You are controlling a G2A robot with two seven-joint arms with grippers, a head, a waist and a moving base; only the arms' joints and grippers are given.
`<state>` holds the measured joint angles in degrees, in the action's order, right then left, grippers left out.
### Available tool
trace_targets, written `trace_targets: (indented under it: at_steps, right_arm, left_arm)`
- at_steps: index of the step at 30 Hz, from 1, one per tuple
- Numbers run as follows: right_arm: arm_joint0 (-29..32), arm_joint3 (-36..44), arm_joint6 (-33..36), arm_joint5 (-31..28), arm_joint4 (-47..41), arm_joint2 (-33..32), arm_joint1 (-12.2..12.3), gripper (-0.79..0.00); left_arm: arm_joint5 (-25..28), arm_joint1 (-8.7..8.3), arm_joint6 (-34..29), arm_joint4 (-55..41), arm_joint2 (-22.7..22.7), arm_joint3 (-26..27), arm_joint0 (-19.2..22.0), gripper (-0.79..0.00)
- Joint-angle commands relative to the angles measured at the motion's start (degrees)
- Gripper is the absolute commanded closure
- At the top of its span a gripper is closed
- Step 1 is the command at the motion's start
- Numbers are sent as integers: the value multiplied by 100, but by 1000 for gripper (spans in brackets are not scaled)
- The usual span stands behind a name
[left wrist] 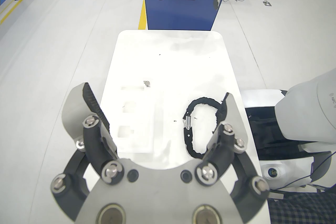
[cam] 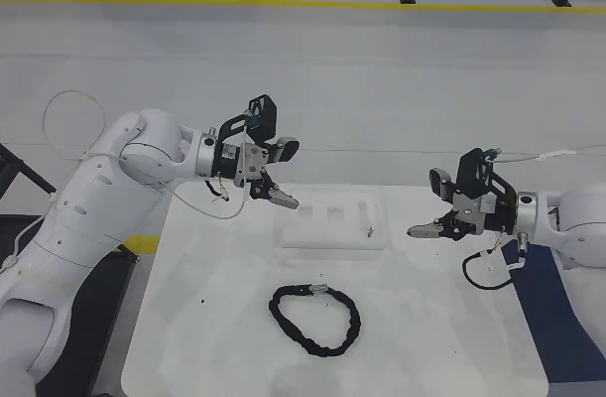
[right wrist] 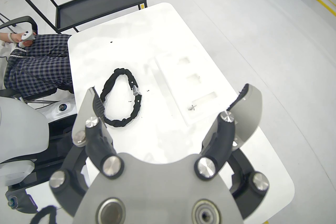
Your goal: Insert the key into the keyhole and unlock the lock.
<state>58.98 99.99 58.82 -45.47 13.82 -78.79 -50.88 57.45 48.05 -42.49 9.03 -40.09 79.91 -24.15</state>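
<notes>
Key on tray | lock looped on table near tray | left gripper wide, empty | right gripper wide, empty

Left tool and right tool both hover, jaws apart.

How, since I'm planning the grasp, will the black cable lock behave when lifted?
Probably floppy: the cable lock lies in a loose, uneven loop, so it would sag from one grip point. The metal barrel at its join may be the heavier end. Flat on the table, it should drag rather than roll.
</notes>
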Motion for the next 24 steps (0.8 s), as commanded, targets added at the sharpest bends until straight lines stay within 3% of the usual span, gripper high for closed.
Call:
trace_targets:
  at_steps: [1,9,15,24]
  right_arm:
    - [0,0,0,0,0,0,0,-784]
    - [18,-10,-15,26,16,11,-1,-785]
    - [130,-55,-212,480,687,244,-10,-785]
    - [14,-467,-531,1660,1298,827,-110,-785]
  left_arm:
    - [0,0,0,0,0,0,0,-784]
    - [0,0,0,0,0,0,0,-785]
    - [0,0,0,0,0,0,0,-785]
    - [0,0,0,0,0,0,0,-785]
